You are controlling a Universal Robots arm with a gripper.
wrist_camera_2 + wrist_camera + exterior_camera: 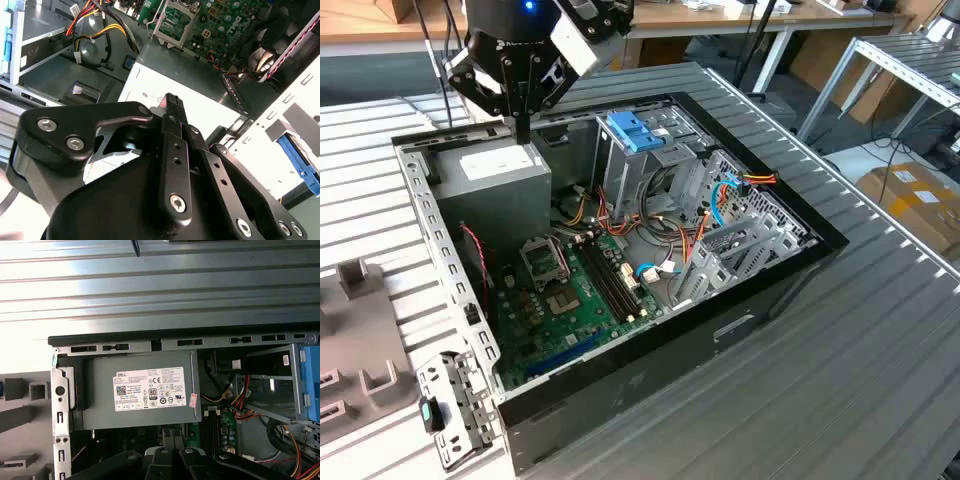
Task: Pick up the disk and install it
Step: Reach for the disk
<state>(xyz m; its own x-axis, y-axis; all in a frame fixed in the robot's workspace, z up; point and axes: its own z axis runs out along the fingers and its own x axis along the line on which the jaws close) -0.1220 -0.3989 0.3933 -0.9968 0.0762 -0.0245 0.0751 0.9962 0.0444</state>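
Ribbed bench [880, 350] below, fingers [523, 122] pressed together over grey box [510, 177].

A ribbed grey metal desk [880, 380] spans the scene. Wooden benches [720, 15] on pale legs run behind it. At the exterior view's right stands a slatted metal rack [910, 60], with a cardboard box [915, 200] and dark cables [895, 150] on the pale floor [845, 160] below
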